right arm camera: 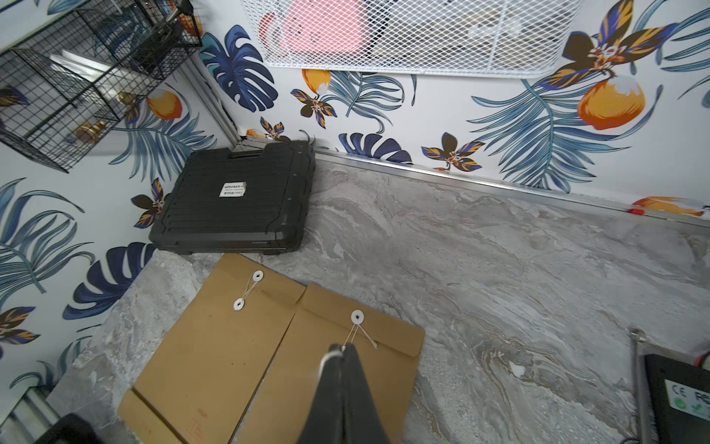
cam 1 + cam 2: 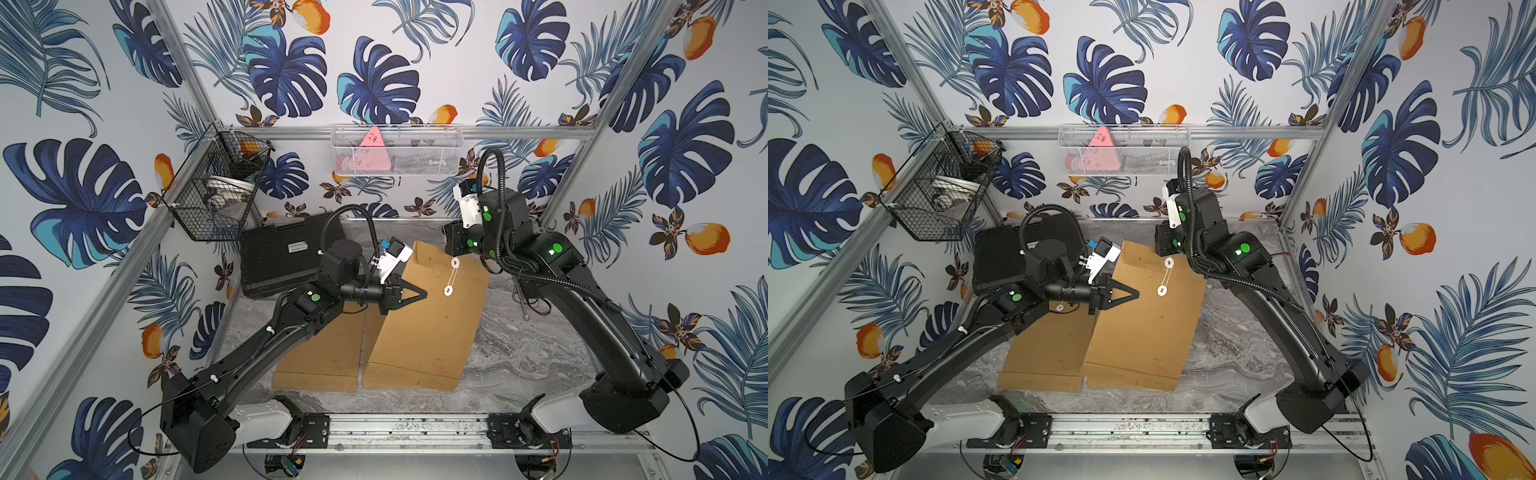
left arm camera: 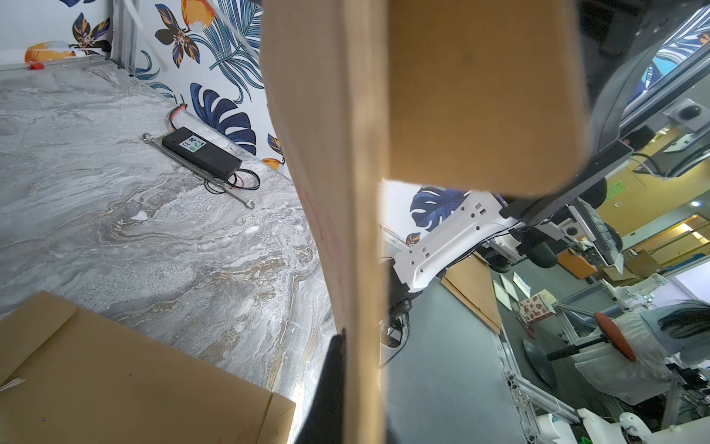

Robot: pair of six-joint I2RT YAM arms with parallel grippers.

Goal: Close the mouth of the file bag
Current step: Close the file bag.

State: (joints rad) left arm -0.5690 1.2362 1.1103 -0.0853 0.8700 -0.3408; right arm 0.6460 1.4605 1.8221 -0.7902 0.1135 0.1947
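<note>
Hanging on the left wall is a black wire basket [image 2: 216,195]; below it a black case [image 2: 282,257] lies in the far left corner of the table [image 2: 532,353]; next comes a spare bag [image 2: 320,357] of brown paper, lying flat with its far end under the left arm. From there the left claw [image 2: 424,294] reaches rightward and is closed on the left edge of the file bag [image 2: 424,332]; in the left wrist view that brown edge runs up between its fingers [image 3: 332,373]. The file bag is held up over mid-table, above a second spare bag that lies just right of the first with a narrow gap between them; its mouth end points to the back wall; the flap is folded down; it has 2 white discs, the upper button [image 2: 455,262] and the lower button [image 2: 447,290], joined by string [image 2: 451,276]. The right claw [image 1: 342,348] is closed, fingers pressed together, its tip just above the upper button, on the far side from the lower button; whether it pinches the string I cannot tell; in both top views its tip hides under its own wrist. Farthest right, a black box [image 3: 201,153] with wires lies by the right wall.
</note>
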